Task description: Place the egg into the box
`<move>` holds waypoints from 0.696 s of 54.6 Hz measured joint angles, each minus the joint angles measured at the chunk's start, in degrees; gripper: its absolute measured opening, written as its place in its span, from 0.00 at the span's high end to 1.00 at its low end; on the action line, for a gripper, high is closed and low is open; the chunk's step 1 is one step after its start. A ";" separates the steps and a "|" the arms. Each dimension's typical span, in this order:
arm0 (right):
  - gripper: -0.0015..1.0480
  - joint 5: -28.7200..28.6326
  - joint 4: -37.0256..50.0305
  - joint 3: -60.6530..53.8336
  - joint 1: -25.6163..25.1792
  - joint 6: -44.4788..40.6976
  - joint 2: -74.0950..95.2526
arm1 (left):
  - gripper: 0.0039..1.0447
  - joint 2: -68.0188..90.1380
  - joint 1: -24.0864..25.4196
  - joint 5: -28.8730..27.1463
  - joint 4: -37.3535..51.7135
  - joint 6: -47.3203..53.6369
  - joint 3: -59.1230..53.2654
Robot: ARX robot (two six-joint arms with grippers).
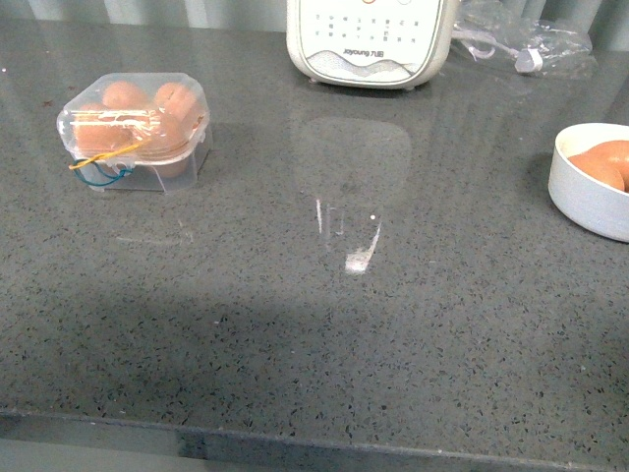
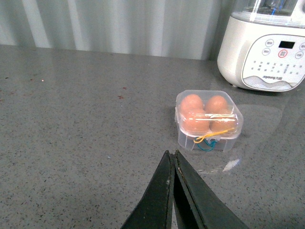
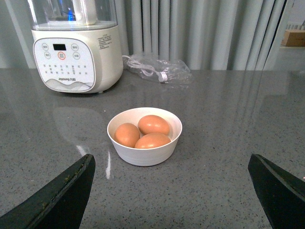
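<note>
The clear plastic box (image 1: 135, 133) sits at the far left of the grey counter with its lid down, several orange-brown eggs inside and yellow and blue cords at its front. It also shows in the left wrist view (image 2: 208, 120). My left gripper (image 2: 171, 155) is shut and empty, a short way from the box. Three eggs (image 3: 153, 125) lie in a round white bowl (image 3: 144, 153). My right gripper (image 3: 171, 164) is wide open and empty, a short way from the bowl. Neither arm shows in the front view.
A large white appliance with buttons (image 1: 369, 41) stands at the back of the counter, also in the right wrist view (image 3: 76, 52). A crumpled clear plastic bag (image 1: 521, 44) lies at the back right. The white bowl (image 1: 588, 187) is at the right edge. The counter's front edge (image 1: 295, 438) runs below.
</note>
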 joint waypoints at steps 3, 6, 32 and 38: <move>0.07 0.00 0.00 0.00 0.00 0.00 0.00 | 0.97 -1.18 -0.98 -0.77 -0.66 0.00 -0.48; 0.07 0.00 0.00 0.00 0.00 -0.02 0.00 | 0.97 -2.47 -2.01 -1.86 -1.46 -0.02 -0.96; 0.07 0.00 0.00 0.00 0.00 0.00 0.00 | 0.97 -11.08 -9.81 -9.31 -5.75 -0.13 -3.26; 0.07 0.00 0.00 0.00 0.00 0.00 0.00 | 0.97 -13.03 -9.81 -9.29 -7.80 -0.13 -3.26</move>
